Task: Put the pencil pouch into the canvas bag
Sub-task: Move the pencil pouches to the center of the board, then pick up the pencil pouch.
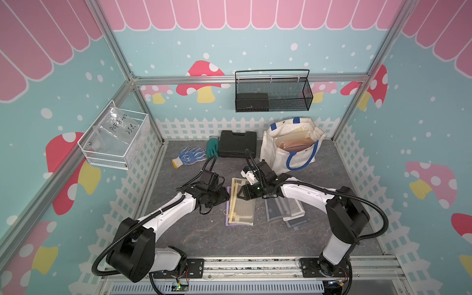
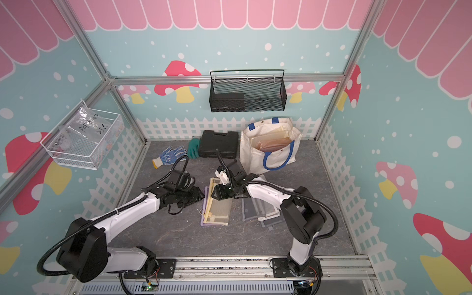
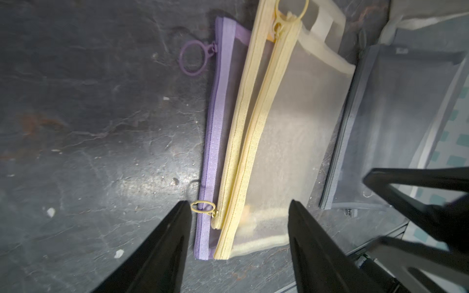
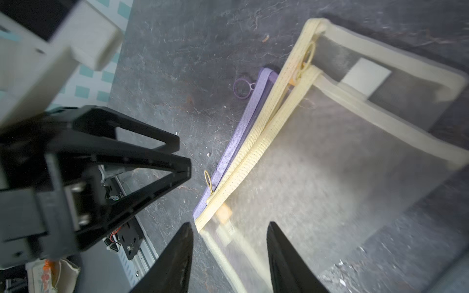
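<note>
1. Left gripper (image 3: 239, 201) first: the fingers are spread wide with nothing clamped, one on each side of the yellow pouch's (image 3: 286, 132) zip edge.
2. My right gripper (image 4: 230, 223) is parted too and empty, poised over a corner of the same pouch. Its tips don't touch the mesh.
3. In both top views the two grippers face each other, close together, across the pouch.
4. The pouch lies flat on the table (image 1: 204, 237), mid-floor, on top of a purple pouch (image 3: 215, 126).
5. Its long axis runs from the arm bases toward the back wall, leaning slightly. The zip edge is on the left arm's side.
6. Grey pouches (image 1: 283, 209) lie just beside it, on the right arm's side.
7. The canvas bag (image 1: 278, 155) stands upright at the back right with its mouth open and flat tan items inside. It stands apart from the pouch.
</note>
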You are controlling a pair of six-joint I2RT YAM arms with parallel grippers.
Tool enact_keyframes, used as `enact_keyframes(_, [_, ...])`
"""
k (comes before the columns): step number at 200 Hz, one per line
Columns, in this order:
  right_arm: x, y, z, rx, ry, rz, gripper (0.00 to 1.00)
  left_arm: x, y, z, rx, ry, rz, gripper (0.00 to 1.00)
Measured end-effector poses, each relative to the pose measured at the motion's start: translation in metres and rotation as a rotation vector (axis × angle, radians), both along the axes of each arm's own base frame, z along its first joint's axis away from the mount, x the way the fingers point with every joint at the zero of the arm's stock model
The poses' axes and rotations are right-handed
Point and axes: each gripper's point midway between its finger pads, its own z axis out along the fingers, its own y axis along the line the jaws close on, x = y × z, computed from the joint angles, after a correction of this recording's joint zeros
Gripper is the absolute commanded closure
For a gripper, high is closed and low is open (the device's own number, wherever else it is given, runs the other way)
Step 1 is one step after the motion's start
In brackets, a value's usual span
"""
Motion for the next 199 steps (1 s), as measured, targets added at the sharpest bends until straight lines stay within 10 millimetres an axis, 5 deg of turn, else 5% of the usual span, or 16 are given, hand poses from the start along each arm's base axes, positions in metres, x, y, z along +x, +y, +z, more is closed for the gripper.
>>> enact_keyframes(52, [-0.022, -0.039, -0.06, -0.021, 0.178, -0.093, 0.51, 0.021, -0.024, -0.018, 0.021, 0.004, -0.058, 0.43])
enact_keyframes(138, [-0.022, -0.027, -0.066, 0.084, 0.201, -0.095, 0.56, 0.037, -0.041, -0.036, 0.004, 0.0, -0.085, 0.48])
enact_keyframes(199, [-0.025, -0.032, -0.078, 0.09, 0.243, -0.119, 0.57, 0.028, -0.053, -0.047, -0.017, 0.015, -0.098, 0.5])
